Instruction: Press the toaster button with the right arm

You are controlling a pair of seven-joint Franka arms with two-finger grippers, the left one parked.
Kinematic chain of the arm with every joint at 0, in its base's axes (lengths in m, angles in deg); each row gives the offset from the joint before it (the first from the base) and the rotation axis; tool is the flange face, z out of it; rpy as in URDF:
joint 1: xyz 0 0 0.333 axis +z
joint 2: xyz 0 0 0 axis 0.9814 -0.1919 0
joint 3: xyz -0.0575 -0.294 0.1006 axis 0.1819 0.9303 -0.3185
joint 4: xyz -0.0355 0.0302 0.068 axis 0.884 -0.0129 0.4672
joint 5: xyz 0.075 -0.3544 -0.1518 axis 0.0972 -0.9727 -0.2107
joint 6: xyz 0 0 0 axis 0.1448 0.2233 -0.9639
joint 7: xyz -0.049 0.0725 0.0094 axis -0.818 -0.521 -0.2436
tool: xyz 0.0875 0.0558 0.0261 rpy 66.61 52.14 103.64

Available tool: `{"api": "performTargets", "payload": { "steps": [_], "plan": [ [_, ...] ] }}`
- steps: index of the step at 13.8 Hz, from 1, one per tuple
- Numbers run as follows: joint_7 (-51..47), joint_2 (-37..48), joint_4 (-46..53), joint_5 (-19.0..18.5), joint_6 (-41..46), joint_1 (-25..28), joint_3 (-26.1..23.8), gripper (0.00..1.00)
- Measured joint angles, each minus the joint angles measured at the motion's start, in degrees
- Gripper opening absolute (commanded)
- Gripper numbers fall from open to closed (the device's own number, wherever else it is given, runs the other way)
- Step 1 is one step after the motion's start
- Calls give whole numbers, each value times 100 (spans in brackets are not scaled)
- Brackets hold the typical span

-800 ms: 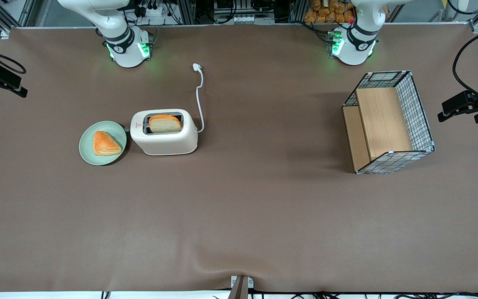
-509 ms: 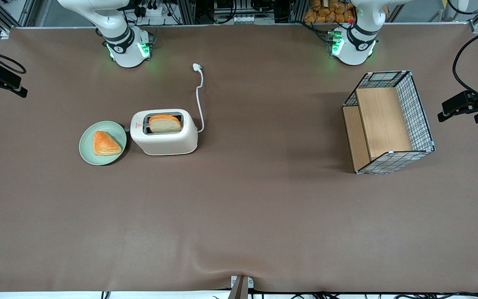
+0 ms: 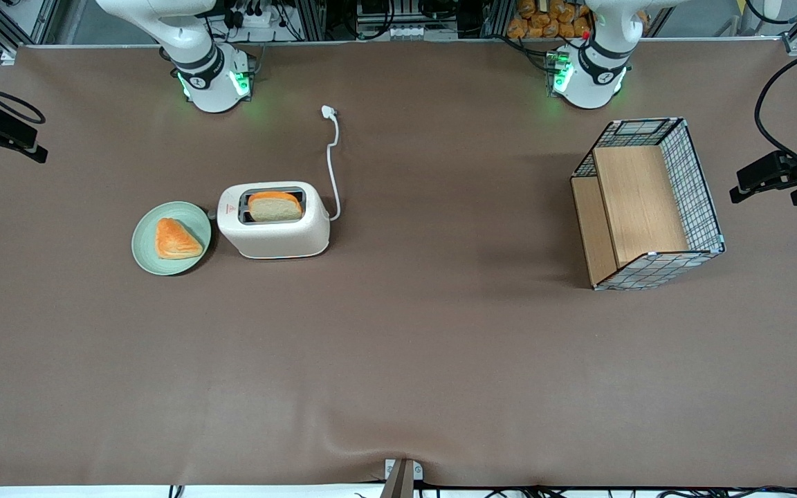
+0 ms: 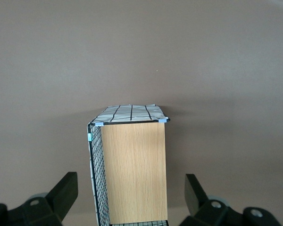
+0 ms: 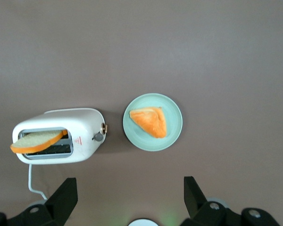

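The toaster (image 3: pixel 274 220) stands upright on the brown table (image 3: pixel 398 360), a slice of bread (image 3: pixel 275 206) poking up out of one of its two slots and a small red triangle mark (image 3: pixel 230 207) on its top. Its button (image 5: pixel 98 137) — a small grey lever knob — sticks out of the narrow end face that points at the green plate (image 3: pixel 171 238), with a small brass-coloured dial (image 5: pixel 104 127) beside it on the same face. The plate lies just beside that end of the toaster, toward the working arm's end of the table, and holds a triangular orange pastry (image 3: pixel 176 239). From the toaster's other end a white cord (image 3: pixel 333 173) runs away from the front camera to a loose plug (image 3: pixel 328 111) lying on the table.

The right arm (image 3: pixel 191 48) rises from its base, farther from the front camera than the toaster. Its gripper (image 5: pixel 130 200) hangs high above the toaster and plate, well apart from both and touching nothing; the two black fingers (image 5: pixel 62 197) stand wide apart and hold nothing between them. The plate lies roughly under the gap between them.

Well apart from the toaster, toward the parked arm's end of the table, sits a wire-mesh basket (image 3: pixel 699 187) with wooden panels (image 3: pixel 637 204) inside — tipped so its open side faces up and toward the toaster.
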State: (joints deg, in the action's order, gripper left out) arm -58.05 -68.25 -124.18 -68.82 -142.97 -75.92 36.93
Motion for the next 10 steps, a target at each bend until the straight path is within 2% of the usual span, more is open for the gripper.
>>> {"api": "performTargets", "payload": {
  "steps": [4,10],
  "plan": [
    [0,-162,-84,51,219,8,-6,100],
    [-14,-210,-650,641,252,8,-1,100]
  ]
}}
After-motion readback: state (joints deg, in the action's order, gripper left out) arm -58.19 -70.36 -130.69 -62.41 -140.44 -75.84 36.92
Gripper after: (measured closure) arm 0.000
